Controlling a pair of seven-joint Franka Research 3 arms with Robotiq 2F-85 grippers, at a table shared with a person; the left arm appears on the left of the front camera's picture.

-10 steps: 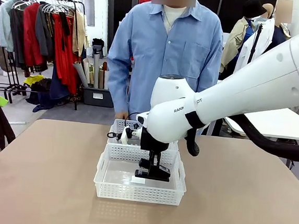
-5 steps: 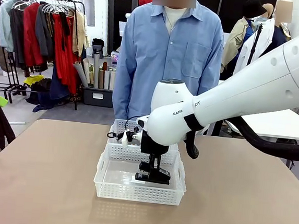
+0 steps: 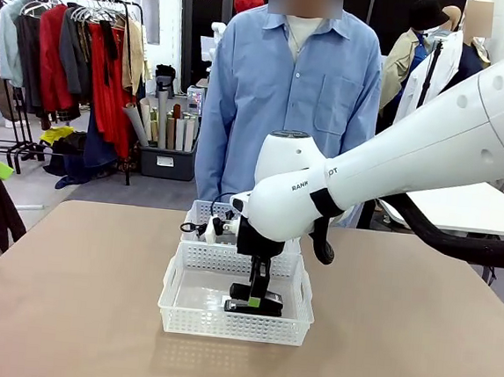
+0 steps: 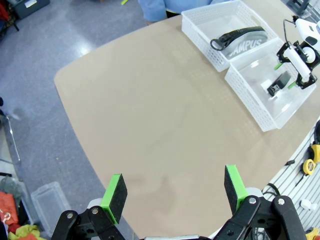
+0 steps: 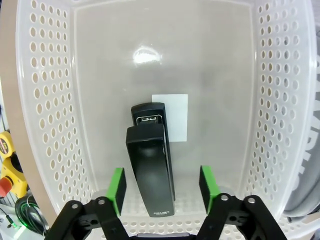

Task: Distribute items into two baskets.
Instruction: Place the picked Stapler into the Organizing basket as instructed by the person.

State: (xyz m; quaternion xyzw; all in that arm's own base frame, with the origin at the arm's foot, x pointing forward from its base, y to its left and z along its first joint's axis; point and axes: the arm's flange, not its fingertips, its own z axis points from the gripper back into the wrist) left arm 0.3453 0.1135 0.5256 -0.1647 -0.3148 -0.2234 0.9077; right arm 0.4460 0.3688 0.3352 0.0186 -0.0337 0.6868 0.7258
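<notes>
In the front view, your right tool [image 3: 254,302] hangs low inside the near basket [image 3: 172,298], because the stapler [image 3: 255,308] must end on its floor. In the left wrist view, the left tool [image 4: 173,192] waits wide over the bench [image 4: 150,125]; the grey pouch [image 4: 242,42] lies in the far basket [image 4: 200,22]. In the right wrist view, the pads [image 5: 116,187] stand apart from the small black stapler, which lies flat beside a white label [image 5: 175,117], so it looks released.
</notes>
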